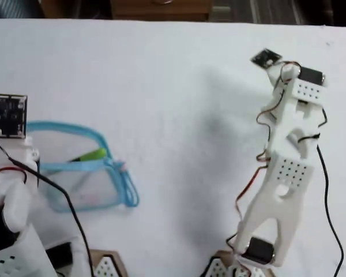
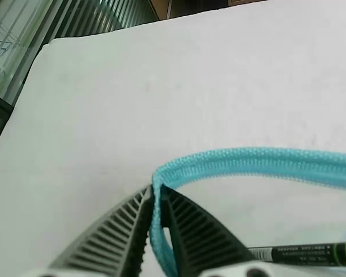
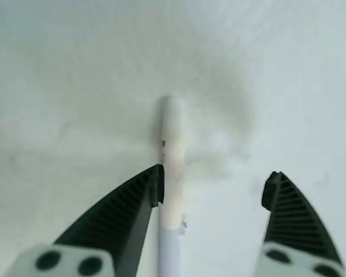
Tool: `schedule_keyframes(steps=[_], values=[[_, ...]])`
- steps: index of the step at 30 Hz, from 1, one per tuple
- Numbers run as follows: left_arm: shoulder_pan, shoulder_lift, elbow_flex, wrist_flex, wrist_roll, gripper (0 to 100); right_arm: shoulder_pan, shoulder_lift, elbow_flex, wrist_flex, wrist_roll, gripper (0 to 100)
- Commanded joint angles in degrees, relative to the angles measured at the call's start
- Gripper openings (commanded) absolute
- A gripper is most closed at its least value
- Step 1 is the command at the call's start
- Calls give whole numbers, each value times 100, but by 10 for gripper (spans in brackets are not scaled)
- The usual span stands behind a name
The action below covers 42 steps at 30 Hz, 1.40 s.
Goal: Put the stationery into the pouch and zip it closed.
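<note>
Left gripper [image 2: 155, 201] clamps the pouch [image 1: 63, 127] rim, frame left in high view, likely holding its mouth open; right gripper [image 3: 214, 184] has fingers apart around white pen [image 3: 173, 144], seemingly for pickup.

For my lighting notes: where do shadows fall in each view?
High view: a soft grey shadow on the table beside the right arm, toward the pouch. Right wrist view: a diffuse shadow around the white pen by the open right gripper. Left wrist view: faint shade under the pouch rim in the left gripper.
</note>
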Motion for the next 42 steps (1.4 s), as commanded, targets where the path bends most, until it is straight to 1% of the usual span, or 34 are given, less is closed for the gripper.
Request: schedule_keyframes(steps=[1, 2, 4, 7, 8, 11, 12, 14, 15, 18, 22, 24, 26, 27, 30, 31, 33, 35, 38, 40, 42], values=[[-57, 224, 1160, 202, 62, 23, 57, 189, -299, 479, 18, 279], [-57, 224, 1152, 202, 62, 23, 57, 312, -299, 567, 9, 269], [-57, 224, 1152, 202, 44, 23, 57, 567, -352, 637, 0, 207], [-75, 224, 1152, 202, 35, 23, 57, 813, -360, 576, 0, 45], [-75, 224, 1152, 202, 35, 23, 48, 848, -360, 505, 0, 5], [-75, 224, 1152, 202, 35, 23, 48, 848, -360, 391, 0, 66], [-75, 224, 1152, 202, 35, 23, 48, 831, -378, 382, 0, 58], [-75, 224, 1152, 202, 35, 23, 48, 760, -642, 382, -18, 11], [-66, 224, 1152, 202, 35, 23, 48, 708, -826, 382, -62, 17], [-57, 224, 1143, 202, 35, 23, 22, 549, -1609, 523, -457, 16], [-57, 224, 1143, 202, 35, 23, -92, 277, -2945, 1068, -1143, 17], [-57, 224, 1134, 202, 44, 23, -154, 92, -3587, 1086, -1670, 17], [-57, 224, 1134, 202, 44, 23, -224, -312, -3596, 1077, -2330, 17], [-57, 224, 1143, 202, 35, 23, -268, -620, -3516, 1086, -2804, 17], [-75, 224, 1152, 202, 35, 23, -418, -1525, -3516, 1086, -4677, 17], [-75, 224, 1152, 202, 35, 23, -488, -1833, -3543, 1086, -5187, 17], [-66, 224, 1152, 202, 35, 23, -725, -2475, -3552, 1086, -5978, 17], [-57, 224, 1152, 185, 35, 23, -1095, -3090, -3525, 1086, -6462, 17], [-57, 224, 1152, 158, 26, 23, -1921, -3934, -3525, 1086, -6971, 17], [-57, 224, 1152, 158, 26, 23, -2615, -4444, -3569, 1086, -7349, 17], [-57, 224, 1152, 158, 18, 23, -3442, -4892, -3525, 1086, -7552, 17]])
